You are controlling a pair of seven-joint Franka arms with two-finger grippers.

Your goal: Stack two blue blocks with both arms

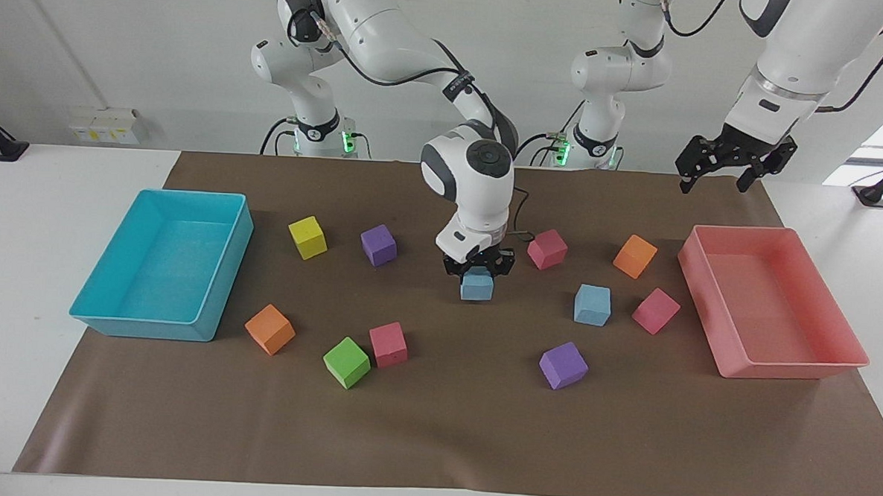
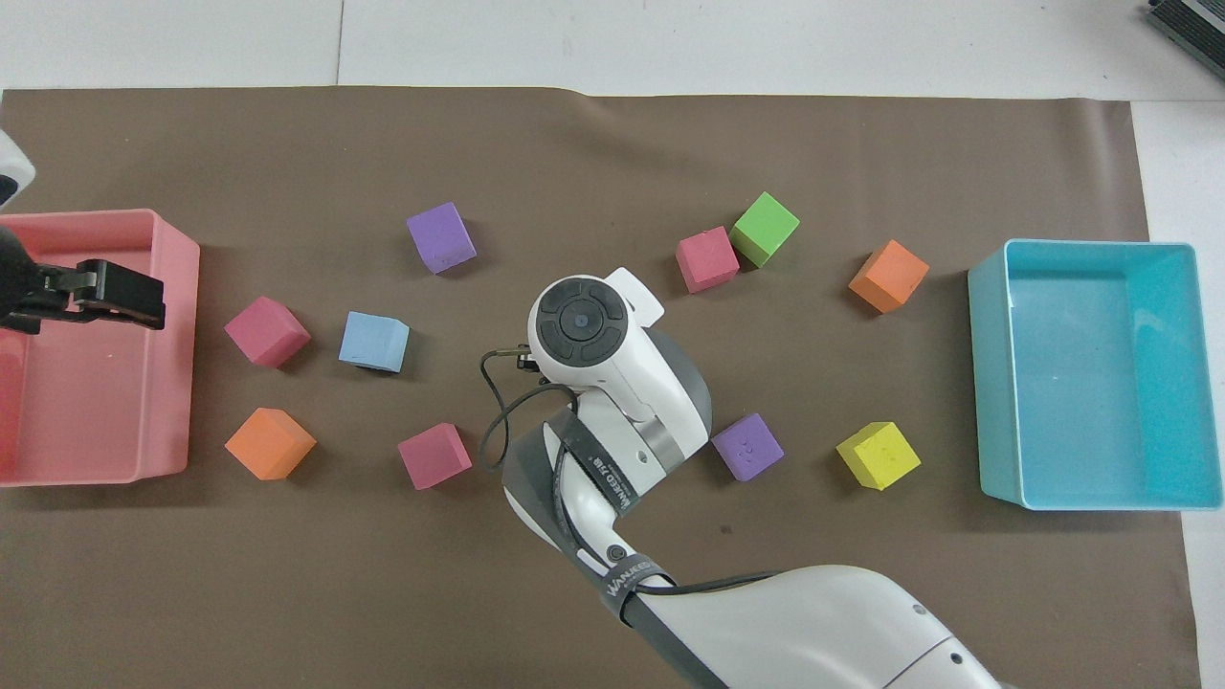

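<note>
My right gripper (image 1: 478, 272) is shut on one blue block (image 1: 477, 287) and holds it low over the middle of the mat. The overhead view hides this block under the right arm (image 2: 584, 325). The other blue block (image 1: 592, 304) (image 2: 374, 341) lies on the mat toward the left arm's end, between the held block and a pink cube (image 1: 655, 310). My left gripper (image 1: 734, 164) (image 2: 91, 295) hangs open and empty, high over the pink tray (image 1: 786, 365).
A turquoise tray (image 1: 147, 328) stands at the right arm's end. Loose cubes lie around: purple (image 1: 378, 245), yellow (image 1: 308, 237), pink (image 1: 547, 249), orange (image 1: 635, 256), purple (image 1: 564, 365), pink (image 1: 388, 344), green (image 1: 346, 362), orange (image 1: 269, 329).
</note>
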